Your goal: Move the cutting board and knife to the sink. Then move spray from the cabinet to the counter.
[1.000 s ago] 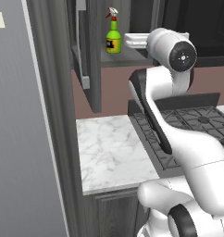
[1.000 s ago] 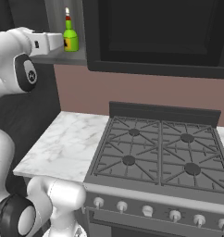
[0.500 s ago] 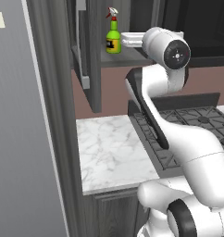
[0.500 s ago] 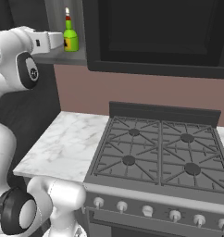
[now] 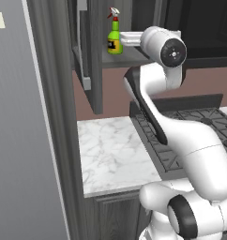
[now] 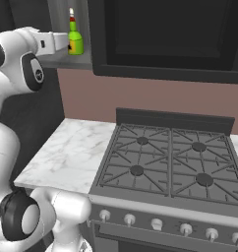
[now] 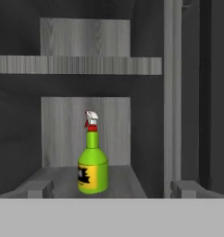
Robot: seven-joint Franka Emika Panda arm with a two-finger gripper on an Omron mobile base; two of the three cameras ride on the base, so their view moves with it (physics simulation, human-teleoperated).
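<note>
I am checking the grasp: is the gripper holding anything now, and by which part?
Nothing is held. The gripper is open, and the spray stands apart on the cabinet shelf.

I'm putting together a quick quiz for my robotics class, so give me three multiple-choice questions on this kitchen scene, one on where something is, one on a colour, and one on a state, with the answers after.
1. Where does the spray stand?
A. on the counter
B. on the cabinet's bottom shelf
C. on the stovetop

2. What colour is the spray's body?
A. lime green
B. blue
C. white

3. How are the gripper fingers set?
A. shut on the spray
B. shut on nothing
C. open, either side of the spray, not touching it

Answers:
1 B: the bottle stands upright inside the open cabinet, above the counter.
2 A: the hand view shows a green body with a yellow label.
3 C: the fingertips show wide apart with the bottle between and beyond them.
</note>
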